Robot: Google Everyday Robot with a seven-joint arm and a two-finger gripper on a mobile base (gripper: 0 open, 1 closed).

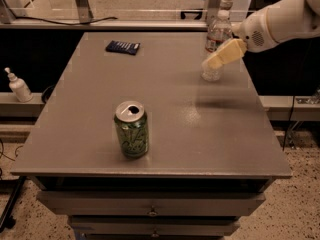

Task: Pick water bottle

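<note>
Though its grip cannot be told, the hand (223, 55) crosses the one clear, white-capped water bottle (218, 33), well apart from one green can (131, 130).

My pincer (222, 58) hangs over the far right part of a gray table (175, 134). Under the tabletop sit drawers (150, 204) with small knobs. The floor (300, 219) beside me is speckled; farther back it looks lighter, and there metal frame legs (82, 3) stand and a dark cable (55, 20) runs. A pale ledge (35, 100) runs along the left, with darkness above it.
</note>
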